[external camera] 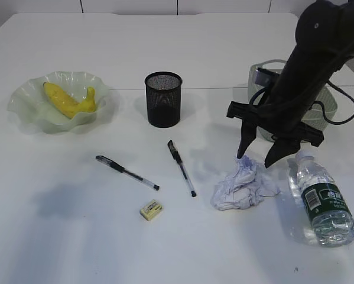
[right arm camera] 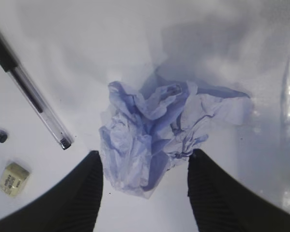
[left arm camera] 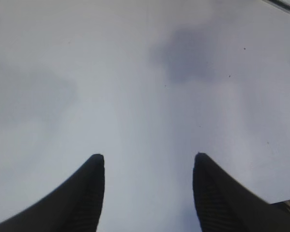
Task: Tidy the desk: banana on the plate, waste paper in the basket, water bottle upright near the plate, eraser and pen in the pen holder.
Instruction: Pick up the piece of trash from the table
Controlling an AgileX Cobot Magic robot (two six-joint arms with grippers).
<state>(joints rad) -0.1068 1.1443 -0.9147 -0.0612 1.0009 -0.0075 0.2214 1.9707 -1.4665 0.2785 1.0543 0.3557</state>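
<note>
The right gripper (external camera: pixel 256 161) hangs just over the paper (external camera: pixel 243 185), its jaws spread wide and holding nothing; in the right wrist view the crumpled paper (right arm camera: pixel 157 130) lies between and ahead of the two fingers (right arm camera: pixel 86 193), with bare table on both flanks. The bottle (external camera: pixel 320 197) lies on its side just right of the paper, close to the table's right edge. The basket (external camera: pixel 327 103) stands behind the right arm, near that same edge. The left gripper (left arm camera: pixel 148 193) is also wide and empty over bare table (left arm camera: pixel 135 72).

The banana (external camera: pixel 67 99) lies in the plate (external camera: pixel 23 109) at far left. The holder (external camera: pixel 163 99) stands upright in the middle, apart from everything. Two pens lie in front of it: one (external camera: pixel 181 168) just left of the paper, the other (external camera: pixel 127 173) farther left. The eraser (external camera: pixel 150 209) sits below and between them, touching neither. Open table stretches along the front and left.
</note>
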